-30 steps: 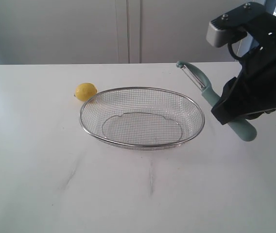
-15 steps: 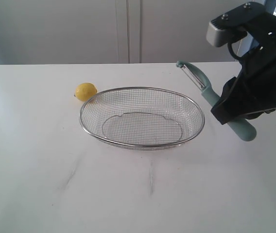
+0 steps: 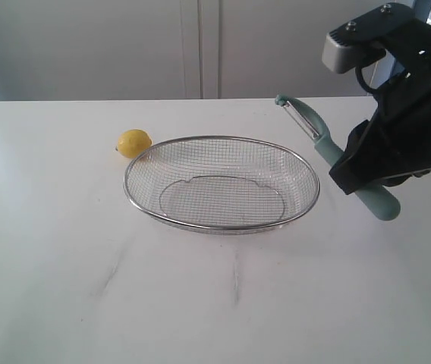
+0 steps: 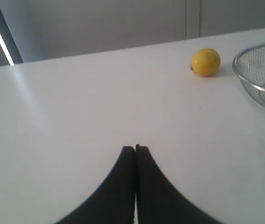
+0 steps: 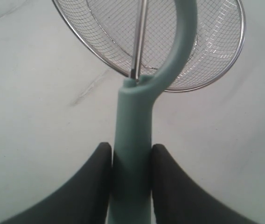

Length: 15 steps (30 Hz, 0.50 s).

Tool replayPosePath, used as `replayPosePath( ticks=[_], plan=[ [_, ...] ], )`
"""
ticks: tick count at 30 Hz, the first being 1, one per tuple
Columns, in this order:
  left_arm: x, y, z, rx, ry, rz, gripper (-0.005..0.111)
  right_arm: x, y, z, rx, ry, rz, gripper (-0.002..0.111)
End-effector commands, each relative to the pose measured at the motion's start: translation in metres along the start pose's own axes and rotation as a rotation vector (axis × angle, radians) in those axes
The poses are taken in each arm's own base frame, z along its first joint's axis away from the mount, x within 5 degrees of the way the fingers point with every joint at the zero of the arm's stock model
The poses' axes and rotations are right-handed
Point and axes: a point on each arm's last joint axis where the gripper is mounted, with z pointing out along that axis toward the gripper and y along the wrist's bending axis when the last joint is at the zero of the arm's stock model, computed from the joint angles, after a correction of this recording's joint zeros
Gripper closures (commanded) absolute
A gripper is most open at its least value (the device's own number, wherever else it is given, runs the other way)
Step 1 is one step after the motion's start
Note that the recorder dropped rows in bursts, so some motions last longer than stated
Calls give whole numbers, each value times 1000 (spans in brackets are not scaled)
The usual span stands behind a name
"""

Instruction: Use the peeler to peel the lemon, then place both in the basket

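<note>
In the exterior view the right gripper (image 3: 352, 178), at three o'clock of the basket (image 3: 127, 186), hides the mid-handle of the peeler (image 3: 316, 133).

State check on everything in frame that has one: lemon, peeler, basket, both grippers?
lemon: on the table just outside the basket, no gripper on it, no peeled patch visible
peeler: held by its handle, tilted, blade end raised
basket: upright on the table, empty
left gripper: shut, holding nothing
right gripper: shut on the peeler handle
</note>
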Motion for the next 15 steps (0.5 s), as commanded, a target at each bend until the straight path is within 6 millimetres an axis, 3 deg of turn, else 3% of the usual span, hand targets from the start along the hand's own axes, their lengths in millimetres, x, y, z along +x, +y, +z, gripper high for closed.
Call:
replayPosePath(
  ticks=[1, 9, 14, 15],
  plan=[
    [-13, 4, -1, -48, -157, -19, 107, 0, -2, 0, 3, -10, 16, 108],
    [-31, 11, -7, -116, -363, -19, 107, 0, -2, 0, 3, -10, 16, 108],
    [-33, 11, -7, -120, -383, -35, 107, 0, -2, 0, 4, -12, 16, 108],
    [-33, 12, -8, -111, -394, -103, 107, 0, -2, 0, 4, -12, 16, 108]
  ],
)
